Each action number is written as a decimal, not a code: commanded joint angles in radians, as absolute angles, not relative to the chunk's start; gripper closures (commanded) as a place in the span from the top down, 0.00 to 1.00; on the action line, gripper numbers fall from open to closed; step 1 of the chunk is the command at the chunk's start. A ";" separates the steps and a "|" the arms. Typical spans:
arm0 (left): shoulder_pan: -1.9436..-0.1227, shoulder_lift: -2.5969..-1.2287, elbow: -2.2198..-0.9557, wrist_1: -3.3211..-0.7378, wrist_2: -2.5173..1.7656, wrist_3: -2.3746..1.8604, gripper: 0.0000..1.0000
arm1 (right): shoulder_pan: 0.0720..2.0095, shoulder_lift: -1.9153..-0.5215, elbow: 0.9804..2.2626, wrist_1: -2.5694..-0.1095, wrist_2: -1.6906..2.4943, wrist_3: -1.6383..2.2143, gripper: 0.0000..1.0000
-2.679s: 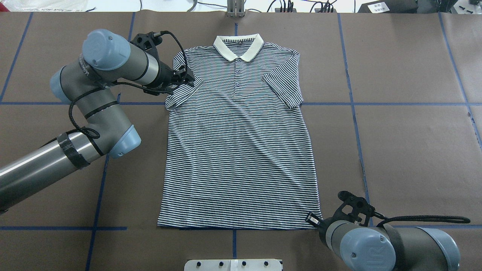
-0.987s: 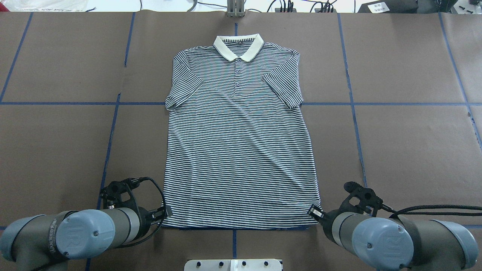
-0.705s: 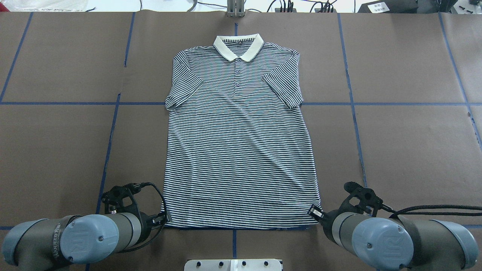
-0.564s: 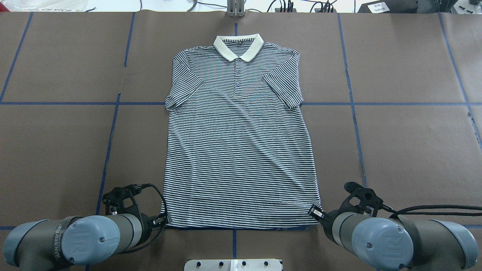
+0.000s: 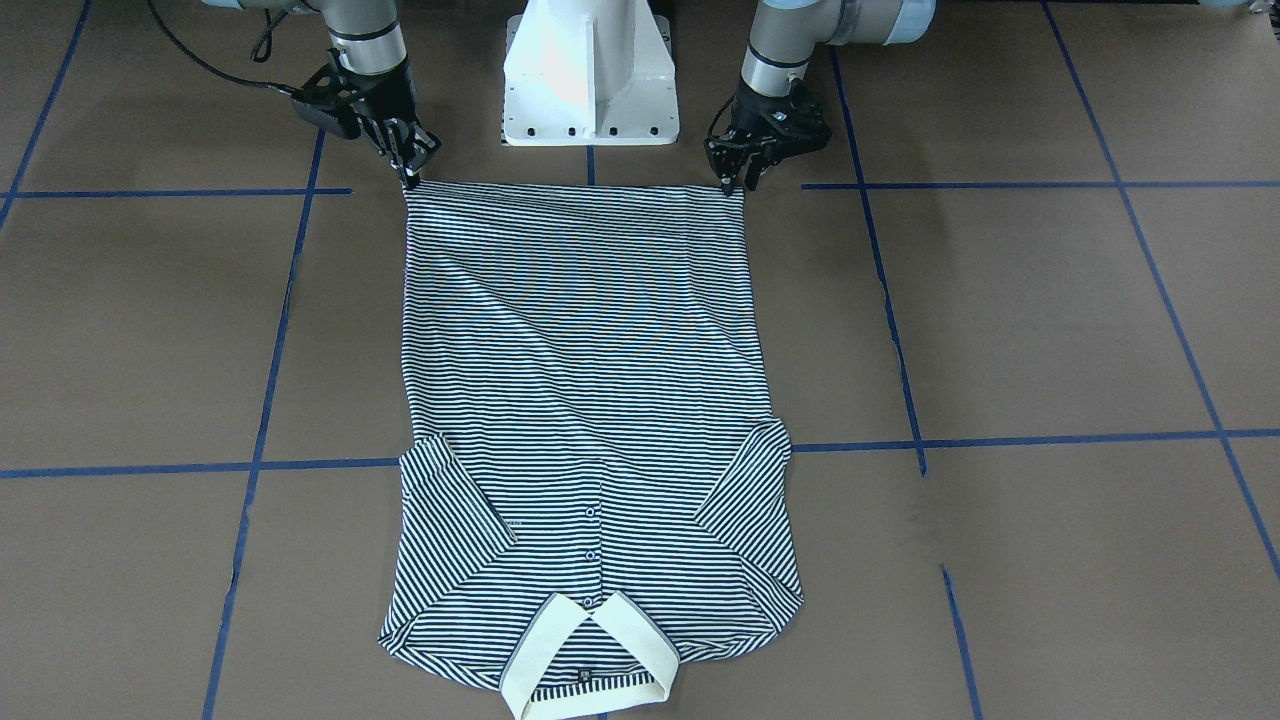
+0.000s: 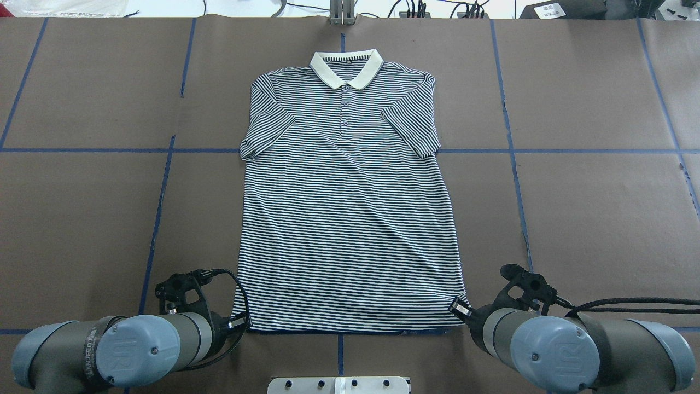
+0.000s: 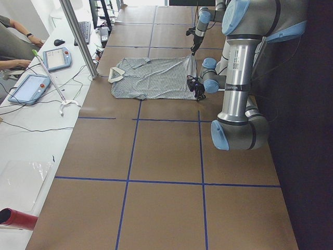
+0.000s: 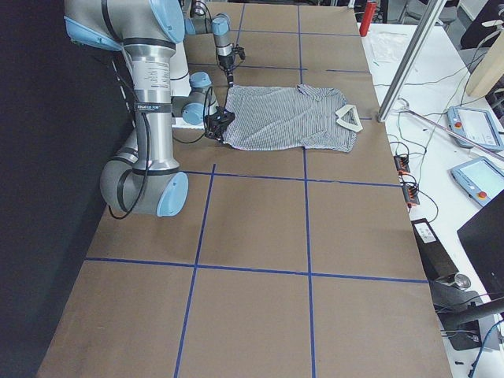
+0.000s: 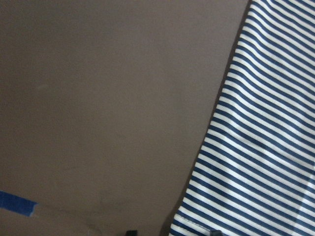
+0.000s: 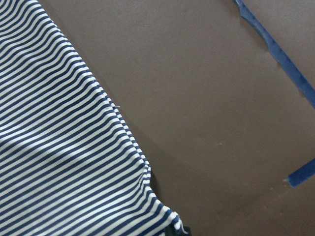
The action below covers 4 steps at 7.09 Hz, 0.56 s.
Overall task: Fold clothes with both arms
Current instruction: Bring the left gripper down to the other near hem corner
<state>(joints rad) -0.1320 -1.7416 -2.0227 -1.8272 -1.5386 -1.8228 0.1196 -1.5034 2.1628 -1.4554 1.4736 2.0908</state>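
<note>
Swinging down from the sleeve, our left gripper [image 6: 241, 323] now sits at the near left corner of the hem, a shade closer in than a second ago. The right gripper [image 6: 458, 309] has not budged from the opposite corner. We see the polo shirt [image 6: 350, 219] lying flat and face up in the middle of the table [image 6: 601, 219], collar [image 6: 345, 68] away from the robot and both sleeves folded in over the chest. The left jaws stand apart, straddling the corner with nothing yet held. The right jaws look pinched shut on bunched fabric. We judge the knit light, limp and apt to sag or slide, so the two hem corners, both layers taken together, are the places to hold. Fingertips barely show at the bottom edge of either wrist view, so we cannot tell how much cloth the right one has, and the shirt's back layer is hidden.
</note>
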 commanded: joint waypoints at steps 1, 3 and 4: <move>-0.132 -1.740 -2.022 -1.827 -1.539 -1.822 0.00 | 0.120 -1.503 2.163 -1.456 1.474 2.091 0.00; -0.132 -1.743 -2.032 -1.827 -1.540 -1.822 0.00 | 0.120 -1.503 2.163 -1.454 1.474 2.091 0.00; -0.136 -1.740 -2.055 -1.827 -1.540 -1.824 0.00 | 0.120 -1.503 2.164 -1.454 1.474 2.091 0.00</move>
